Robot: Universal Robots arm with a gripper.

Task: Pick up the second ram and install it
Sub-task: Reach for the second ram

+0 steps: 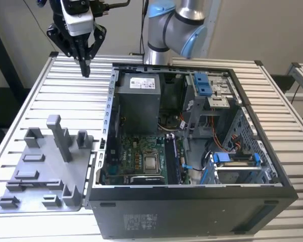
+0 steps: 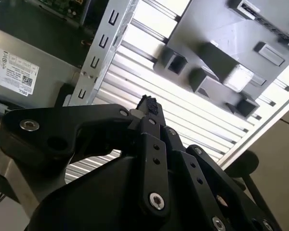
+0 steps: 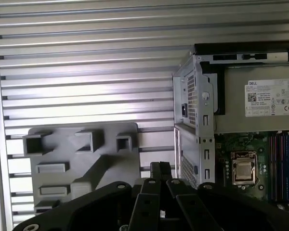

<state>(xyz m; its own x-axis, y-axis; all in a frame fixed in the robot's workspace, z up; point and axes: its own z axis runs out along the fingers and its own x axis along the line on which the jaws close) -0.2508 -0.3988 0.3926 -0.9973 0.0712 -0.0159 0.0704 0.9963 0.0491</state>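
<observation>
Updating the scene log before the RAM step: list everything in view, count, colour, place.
table: 1, silver slatted, under everything
computer case: 1, black, open, on the table, exterior view's right
power supply: 1, grey, inside the case
motherboard: 1, green, case floor
processor: 1, silver, on the motherboard
drive brackets: 2, blue, inside the case
holder tray: 1, grey, on the table, exterior view's left of the case
robot arm: 1, silver and blue, beyond the case
gripper: 1, black, shut, above the table beyond the holder tray
</observation>
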